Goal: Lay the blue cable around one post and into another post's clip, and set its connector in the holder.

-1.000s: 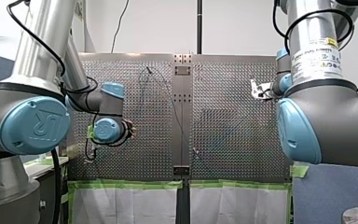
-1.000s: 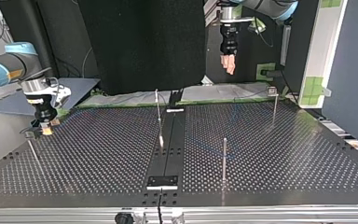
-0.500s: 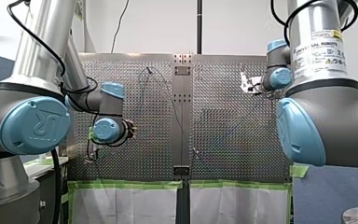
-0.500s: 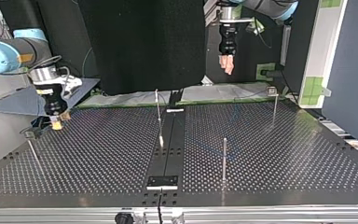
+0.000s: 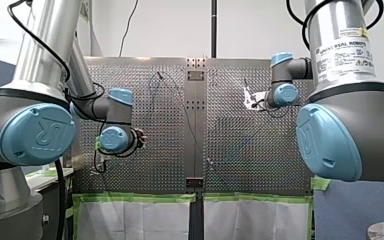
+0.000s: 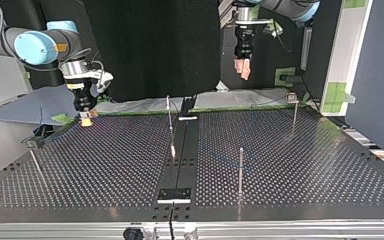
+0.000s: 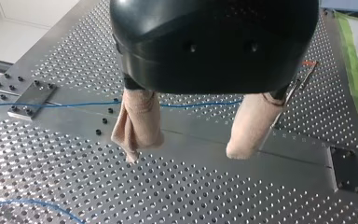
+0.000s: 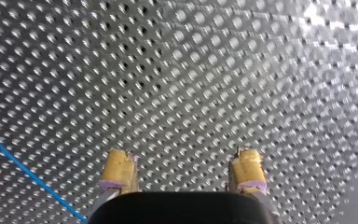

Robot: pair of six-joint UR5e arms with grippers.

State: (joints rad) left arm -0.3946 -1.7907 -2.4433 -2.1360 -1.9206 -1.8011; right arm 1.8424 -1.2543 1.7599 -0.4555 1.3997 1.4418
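Two grippers stand open and empty, your right gripper (image 8: 184, 161) with the blue cable (image 8: 30, 173) lying loose on the table (image 8: 214, 70) beside one pad, your left gripper (image 7: 186, 151) raised above it, so a misaligned descent could miss or drag it.

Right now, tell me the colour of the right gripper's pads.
Yellow; the pads show best in the right wrist view.

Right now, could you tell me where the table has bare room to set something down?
Bare perforated plate between the thin corner post and the black centre strip. Crowded by the tall metal post, where the thin blue cable lies.
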